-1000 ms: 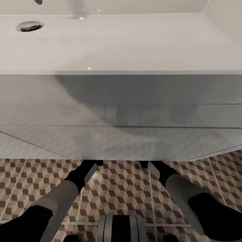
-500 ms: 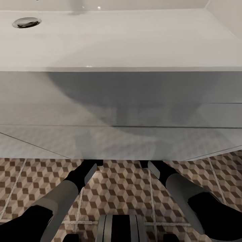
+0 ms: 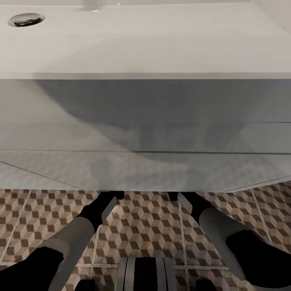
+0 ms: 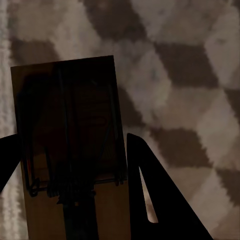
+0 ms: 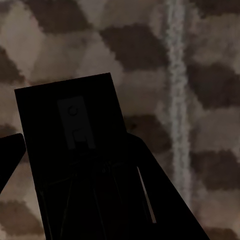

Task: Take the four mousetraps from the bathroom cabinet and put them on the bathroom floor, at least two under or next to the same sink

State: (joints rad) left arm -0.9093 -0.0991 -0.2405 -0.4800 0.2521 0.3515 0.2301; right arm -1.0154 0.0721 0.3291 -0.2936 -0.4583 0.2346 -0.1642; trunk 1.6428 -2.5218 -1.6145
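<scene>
In the left wrist view a tan mousetrap (image 4: 65,110) with dark wire sits between the fingers of my left gripper (image 4: 72,137), which is shut on it, close above the cube-patterned bathroom floor (image 4: 190,75). My right gripper (image 5: 75,140) is likewise shut on a second mousetrap (image 5: 70,115), which is dark with shadow over the same tiles. In the head view both forearms reach under the white vanity (image 3: 145,133), which hides the grippers. The white sink (image 3: 141,40) lies on top of the vanity. The cabinet is in view.
The vanity's front hangs over the floor (image 3: 145,226) right ahead of my base. A chrome drain (image 3: 25,19) sits at the basin's far left. A pale grout line (image 5: 176,100) runs past the right-hand trap.
The head camera has shifted slightly, so the sink and drain sit higher and further left in the picture. The arms have not visibly moved.
</scene>
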